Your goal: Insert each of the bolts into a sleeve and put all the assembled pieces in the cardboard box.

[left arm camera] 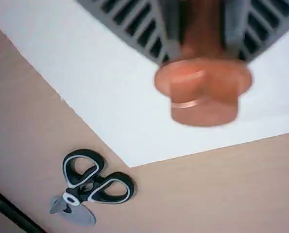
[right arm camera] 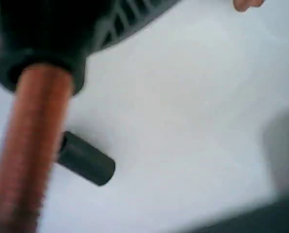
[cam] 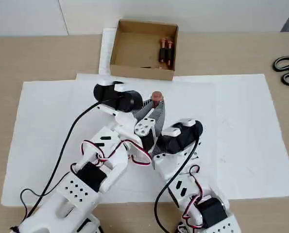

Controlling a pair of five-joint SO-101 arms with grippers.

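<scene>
Left gripper pinches the bolt, likely stiff, light and slick, best held under its head; right gripper I cannot tell.

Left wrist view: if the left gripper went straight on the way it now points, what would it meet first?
Most likely the white paper: beyond the bolt held in the left gripper nothing else stands in the line. The scissors lie off to the side on the table. Depth is unclear.
</scene>
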